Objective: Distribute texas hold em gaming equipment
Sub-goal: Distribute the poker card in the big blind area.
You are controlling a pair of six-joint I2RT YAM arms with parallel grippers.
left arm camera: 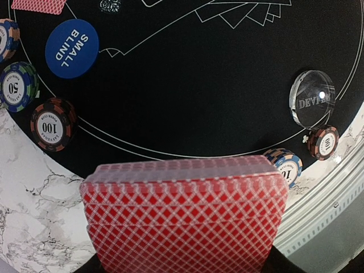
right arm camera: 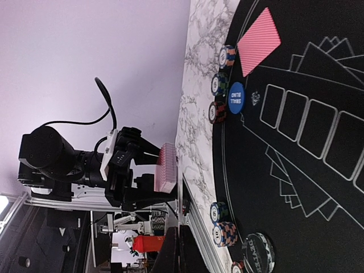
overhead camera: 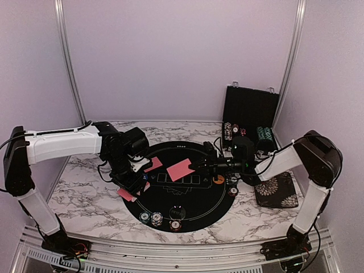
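Dealing looks to be the step in hand. The left pincer (overhead camera: 131,186) is clamped on the deck (left arm camera: 185,216) of red-backed cards. It holds the deck edge-up above the left rim of the black mat (overhead camera: 199,199), where mat meets marble bench (overhead camera: 85,199).

The right pincer (overhead camera: 200,165) is pressed together over the middle of the mat. It seems to pinch a single card (overhead camera: 181,169) by its edge. The overhead view shows that card at its tips, and the community outlines beneath lie bare.

One dealt card (overhead camera: 152,165) lies face down by the SMALL BLIND button (left arm camera: 71,48) and its chip stacks (left arm camera: 53,124). The DEALER button (left arm camera: 311,98) has chips nearby, but no card shows there.

Next, I judge, the right arm must carry its card to a seat lacking one. It should lower the card nearly flat, then part its fingers. A thin card may cling to a finger or slide, so the release should be low and clear of the chips.
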